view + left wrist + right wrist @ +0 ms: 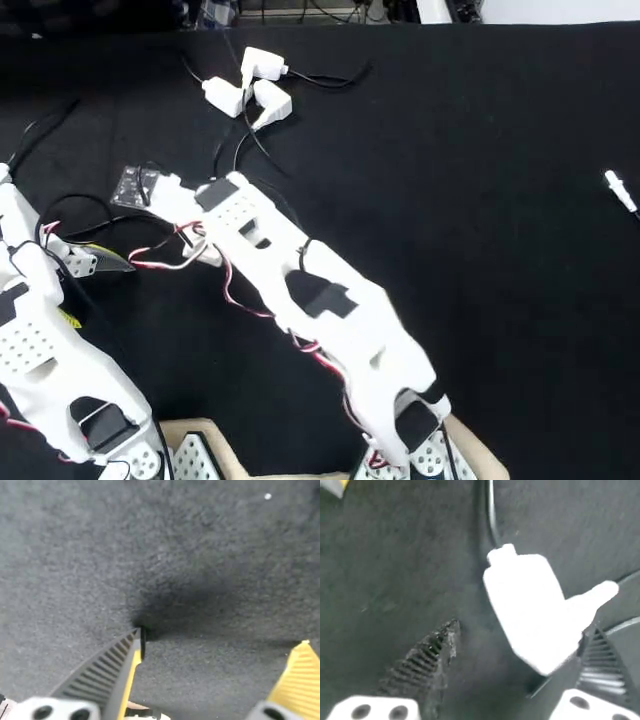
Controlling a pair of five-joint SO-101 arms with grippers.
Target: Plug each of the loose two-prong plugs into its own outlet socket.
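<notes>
Likely a light, stiff, slick plug (pixel 530 610); pinch its flat sides. Right gripper (pixel 522 630) jaws spread astride it; left gripper (pixel 221 636) jaws spread too.

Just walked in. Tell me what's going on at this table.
Two robot arms are set to plug corded plugs into sockets on a black-clothed table. The right pincer is open, with a white plug lying between its fingers, not yet clamped. The left pincer is open over bare cloth and holds nothing. More white corded pieces lie bunched at the table's far side.
</notes>
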